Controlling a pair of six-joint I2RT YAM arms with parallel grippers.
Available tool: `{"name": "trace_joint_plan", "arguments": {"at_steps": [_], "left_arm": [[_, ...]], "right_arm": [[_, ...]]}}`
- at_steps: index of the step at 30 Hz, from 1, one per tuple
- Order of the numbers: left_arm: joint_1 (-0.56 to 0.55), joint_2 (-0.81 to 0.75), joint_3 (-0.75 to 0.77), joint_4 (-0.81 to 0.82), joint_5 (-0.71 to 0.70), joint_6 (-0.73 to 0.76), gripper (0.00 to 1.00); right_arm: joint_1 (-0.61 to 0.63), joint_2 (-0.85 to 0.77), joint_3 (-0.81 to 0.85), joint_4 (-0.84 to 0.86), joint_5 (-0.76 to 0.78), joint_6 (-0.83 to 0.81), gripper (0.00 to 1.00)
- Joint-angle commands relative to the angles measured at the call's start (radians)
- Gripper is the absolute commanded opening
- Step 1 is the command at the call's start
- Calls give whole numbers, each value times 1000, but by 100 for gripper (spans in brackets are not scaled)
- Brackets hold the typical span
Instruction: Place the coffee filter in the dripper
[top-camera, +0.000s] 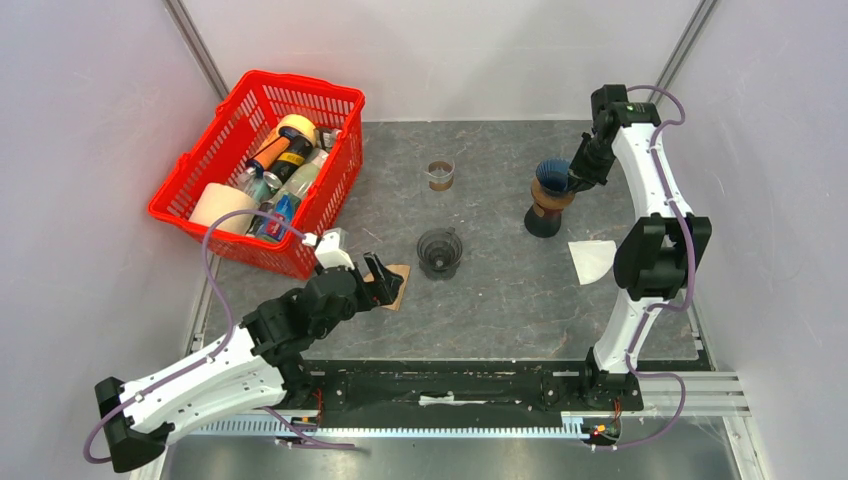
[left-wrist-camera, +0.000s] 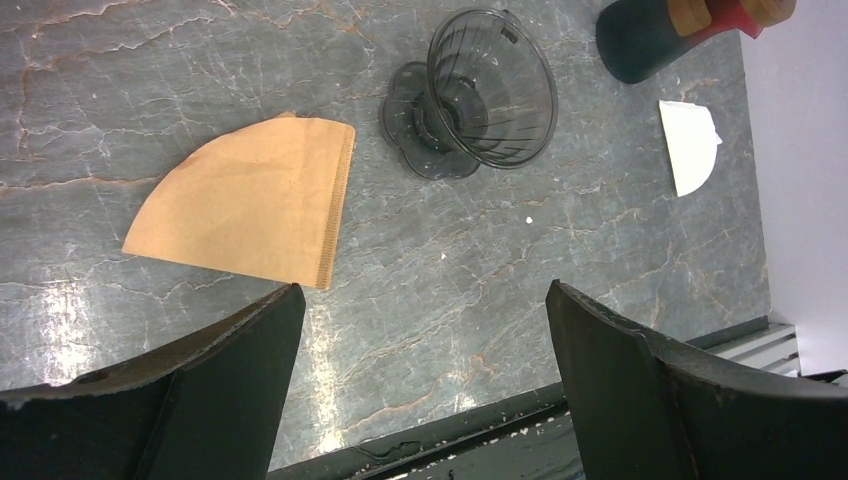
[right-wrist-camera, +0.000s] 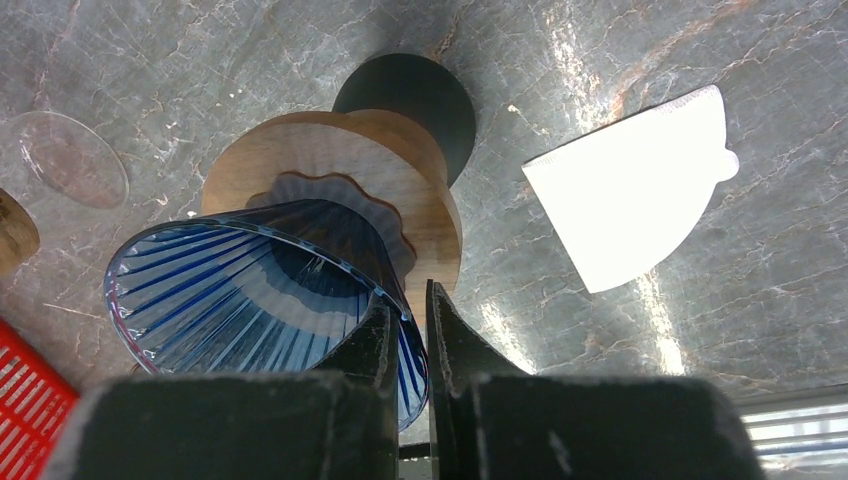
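Just beyond left gripper (left-wrist-camera: 422, 288) lies brown filter (left-wrist-camera: 250, 200).

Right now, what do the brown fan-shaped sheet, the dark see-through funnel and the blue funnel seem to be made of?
The brown filter looks like thin unbleached paper, matte, with a crimped seam. The smoky dripper is tinted glass or plastic: the table shows through its ribbed wall. The blue dripper is glossy, translucent glass or plastic, on a wooden collar with visible grain.

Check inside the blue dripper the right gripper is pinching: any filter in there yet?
No filter: the blue dripper shows only bare ribbed walls. The right gripper covers part of its near rim. The white filter lies flat on the table.
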Motion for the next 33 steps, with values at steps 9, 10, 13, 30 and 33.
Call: {"name": "trace_joint_plan", "arguments": {"at_steps": [9, 10, 13, 30, 33], "left_arm": [[0, -13, 0, -10, -17, -49, 97], [0, -14, 1, -12, -16, -52, 97], [0, -17, 3, -14, -10, -55, 97], [0, -40, 19, -19, 21, -61, 97], [-2, -43, 17, -19, 28, -61, 97]], "right_arm": [[-8, 176, -223, -101, 204, -77, 0], [-11, 174, -227, -95, 192, -79, 0], [-13, 164, -223, -81, 168, -90, 0], [-17, 120, -11, -117, 3, -103, 20], [-17, 122, 40, -128, -6, -96, 22]]}}
